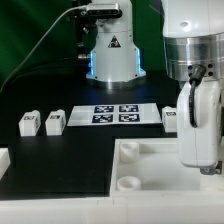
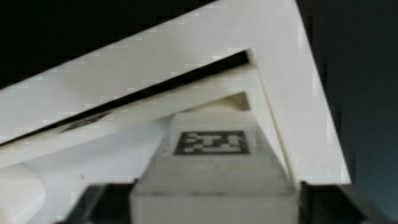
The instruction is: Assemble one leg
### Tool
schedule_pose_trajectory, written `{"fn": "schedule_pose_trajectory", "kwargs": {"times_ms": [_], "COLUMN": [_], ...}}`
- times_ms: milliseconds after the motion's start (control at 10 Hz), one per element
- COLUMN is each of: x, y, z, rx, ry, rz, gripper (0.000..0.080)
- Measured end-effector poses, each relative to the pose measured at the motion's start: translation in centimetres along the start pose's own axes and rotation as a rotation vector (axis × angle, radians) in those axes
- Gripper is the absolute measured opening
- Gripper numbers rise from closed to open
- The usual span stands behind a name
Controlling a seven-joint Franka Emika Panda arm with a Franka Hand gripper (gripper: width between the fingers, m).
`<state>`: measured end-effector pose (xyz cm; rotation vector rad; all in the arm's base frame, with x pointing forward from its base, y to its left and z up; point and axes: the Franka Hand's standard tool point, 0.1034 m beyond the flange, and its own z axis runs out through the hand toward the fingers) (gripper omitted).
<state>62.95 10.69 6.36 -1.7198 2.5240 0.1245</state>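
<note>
My gripper (image 1: 203, 166) hangs over the near right of the large white tray-like part (image 1: 150, 195). In the wrist view my gripper (image 2: 214, 206) is shut on a leg (image 2: 214, 165), a white block with its tag facing the camera. The dark fingers (image 2: 93, 203) press on both its sides. The leg hangs just above a corner of the tray-like part (image 2: 107, 110). In the exterior view the held leg is hidden by the hand. Two more legs (image 1: 30, 122) (image 1: 55, 121) stand at the exterior view's left. Another leg (image 1: 170, 117) stands partly behind the hand.
The marker board (image 1: 115, 114) lies flat behind the tray-like part. The arm's base (image 1: 110, 55) stands at the back. A round socket (image 1: 128, 183) shows in the tray-like part. A white piece (image 1: 3, 160) sits at the exterior view's left edge.
</note>
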Motion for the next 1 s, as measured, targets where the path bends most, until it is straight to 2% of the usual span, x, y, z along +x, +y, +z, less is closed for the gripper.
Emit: {"fn": "schedule_pose_trajectory", "kwargs": {"times_ms": [100,200,400,1000], "x": [0.0,-0.2,-1.8,-1.7], "y": [0.0,0.1,0.3,0.3], "z": [0.0,-0.1,-1.6,-1.4], "rx": [0.0,0.001,0.018,0.016], "ry": [0.0,-0.002,-0.019,-0.016], "rz": [-0.004,-0.006,-0.028,-0.035], "gripper": [0.0519,0.0632,0.0644,0.0649]}}
